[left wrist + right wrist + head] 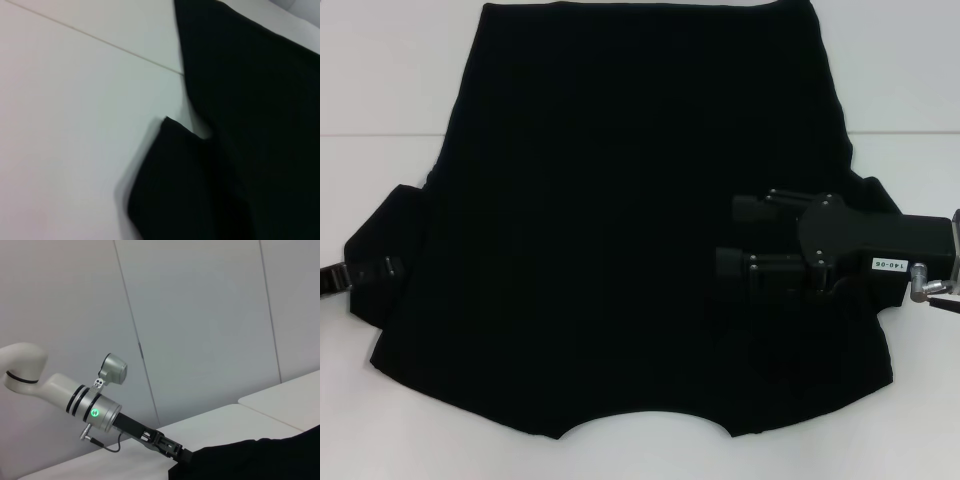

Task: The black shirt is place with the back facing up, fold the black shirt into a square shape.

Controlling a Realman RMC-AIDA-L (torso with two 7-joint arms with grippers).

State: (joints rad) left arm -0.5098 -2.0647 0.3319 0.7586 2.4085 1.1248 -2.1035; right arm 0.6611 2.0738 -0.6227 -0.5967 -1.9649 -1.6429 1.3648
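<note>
**Weighing up a limp black shirt before the fold**

Lay spread flat on the white table [380, 80]: the black shirt [620, 220], plain side up, passing beneath the right gripper [728, 237] and running well beyond its tips toward the left gripper [365, 268]. Showed the curved neckline on the edge nearer the robot than the right gripper, and the straight hem far past it. Looked light, soft and thoroughly floppy. Would likely sag, drag and wrinkle if lifted from one point, though hardly break. Seemed best taken at the sleeves and side edges, pinched thinly and raised on both sides together. Found the right gripper over the right sleeve [877, 192], jaws wide apart, nothing between them. Found the left gripper at the left sleeve [400, 225], black against black. Could not tell whether wide or closed.
</note>
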